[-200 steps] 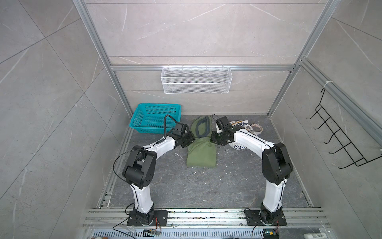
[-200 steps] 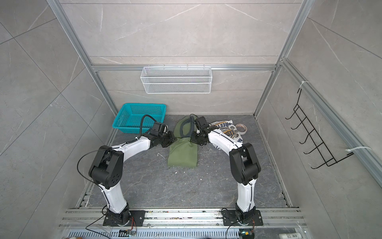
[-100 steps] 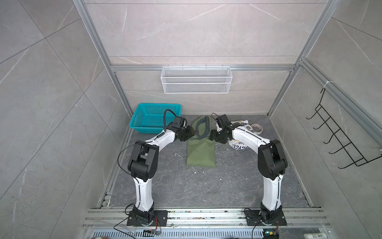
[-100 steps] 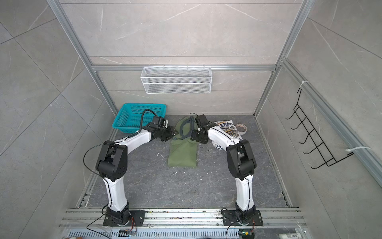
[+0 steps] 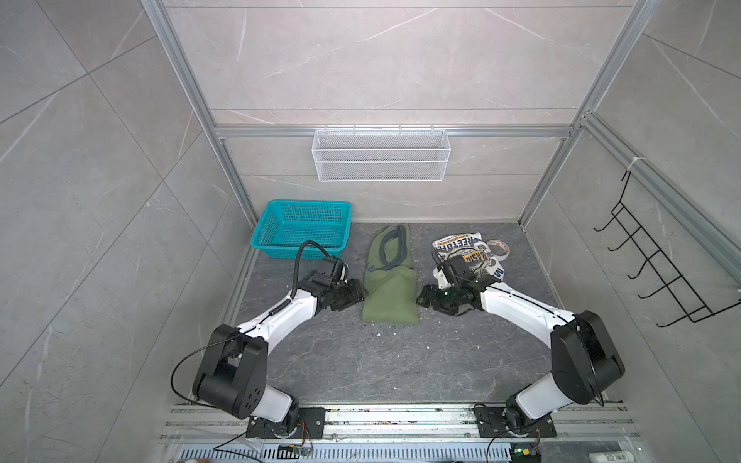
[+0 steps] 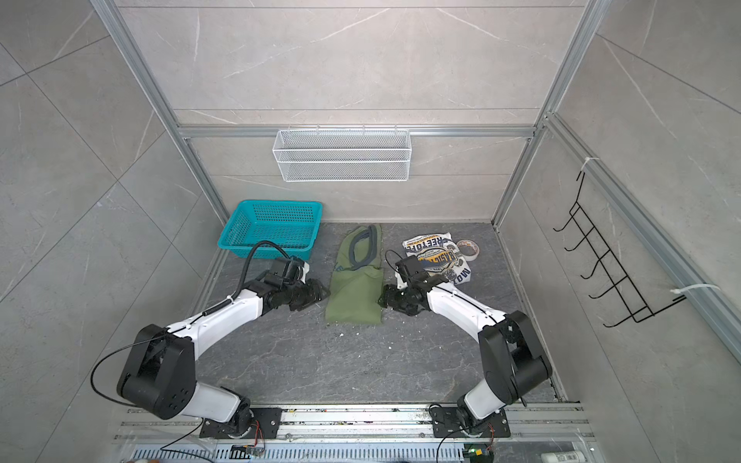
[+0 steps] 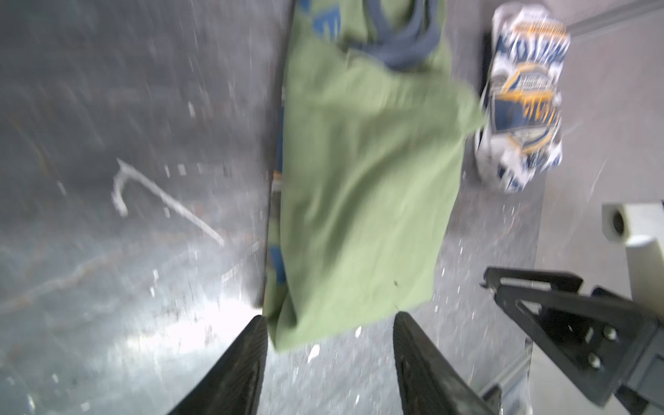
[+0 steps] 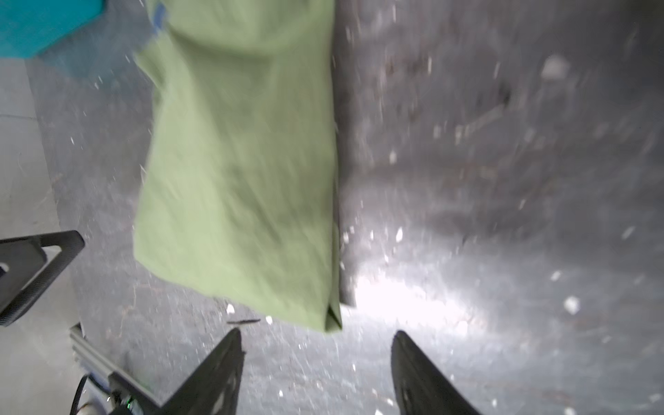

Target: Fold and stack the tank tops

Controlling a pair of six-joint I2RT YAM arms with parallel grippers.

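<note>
The olive tank top lies mid-table as a narrow strip. Its near half is doubled into a neat rectangle and its navy-trimmed straps point toward the back wall. The white tank top sits well to its right as a bunched heap, graphic up, touching a tape roll; it looks unfolded. The left claw and right claw flank the olive rectangle just beside its long edges. Both are spread open and hold nothing, as the wrist views show. A teal basket stands at the back left of the table.

The olive fold is probably only resting in place. A claw pinching a corner could catch the top layer alone and peel the fold open. The right arm passes close by the white heap and could drag it. Stacking onto a lumpy heap would likely slide.
</note>
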